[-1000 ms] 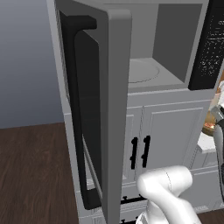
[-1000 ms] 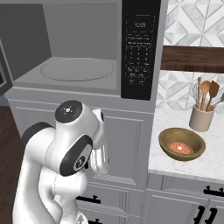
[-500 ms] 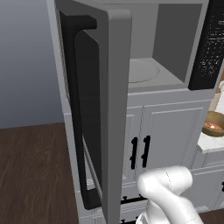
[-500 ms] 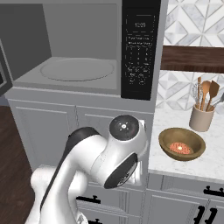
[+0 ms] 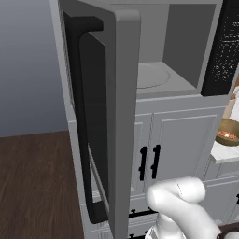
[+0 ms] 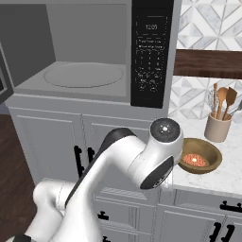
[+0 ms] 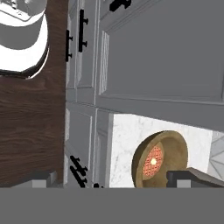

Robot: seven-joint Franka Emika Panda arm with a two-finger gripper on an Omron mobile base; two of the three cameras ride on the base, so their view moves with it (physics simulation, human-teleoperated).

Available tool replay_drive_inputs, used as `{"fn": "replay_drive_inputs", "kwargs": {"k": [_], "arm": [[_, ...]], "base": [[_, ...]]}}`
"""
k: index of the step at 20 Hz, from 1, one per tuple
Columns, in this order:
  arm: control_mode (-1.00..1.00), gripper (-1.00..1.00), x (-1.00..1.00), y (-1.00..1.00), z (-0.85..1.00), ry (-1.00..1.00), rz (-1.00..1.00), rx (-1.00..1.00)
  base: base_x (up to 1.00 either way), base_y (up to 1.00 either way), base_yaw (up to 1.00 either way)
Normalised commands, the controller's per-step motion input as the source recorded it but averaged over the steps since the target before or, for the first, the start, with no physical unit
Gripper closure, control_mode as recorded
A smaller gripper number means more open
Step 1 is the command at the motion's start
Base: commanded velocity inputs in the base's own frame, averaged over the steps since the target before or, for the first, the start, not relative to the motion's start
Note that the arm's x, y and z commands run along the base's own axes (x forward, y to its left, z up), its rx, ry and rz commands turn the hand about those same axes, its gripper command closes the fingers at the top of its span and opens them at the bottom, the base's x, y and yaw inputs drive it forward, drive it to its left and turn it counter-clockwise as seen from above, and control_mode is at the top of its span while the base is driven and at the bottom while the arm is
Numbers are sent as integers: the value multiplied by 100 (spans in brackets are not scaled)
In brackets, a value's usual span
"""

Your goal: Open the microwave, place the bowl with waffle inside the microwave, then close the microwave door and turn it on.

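The grey microwave stands open, showing its round turntable and black control panel. Its door, with a long black bar handle, is swung out to the left. To the right of the microwave, the tan bowl holding a waffle rests on the marble counter. My arm reaches toward it. In the hand view my gripper is open above the counter, the bowl lying near its right fingertip. Nothing is held.
A beige utensil holder with wooden spoons stands behind the bowl. Grey cabinets with black handles sit under the microwave and counter. A dark wooden shelf hangs above the counter. Wooden floor lies to the left.
My arm has swung to the right, from in front of the lower cabinets toward the bowl. The bowl and the microwave door have stayed where they were.
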Motion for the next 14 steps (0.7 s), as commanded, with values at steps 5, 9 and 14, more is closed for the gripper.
{"fn": "replay_drive_inputs", "kwargs": {"k": [5, 9, 14], "arm": [[-100, -100, 40, -38, -34, 0, 0, 0], [-100, -100, 43, -39, -35, 0, 0, 0], [-100, -100, 45, -42, -36, 0, 1, 0]], "base": [[0, 0, 0], [0, 0, 0], [0, 0, 0]]}}
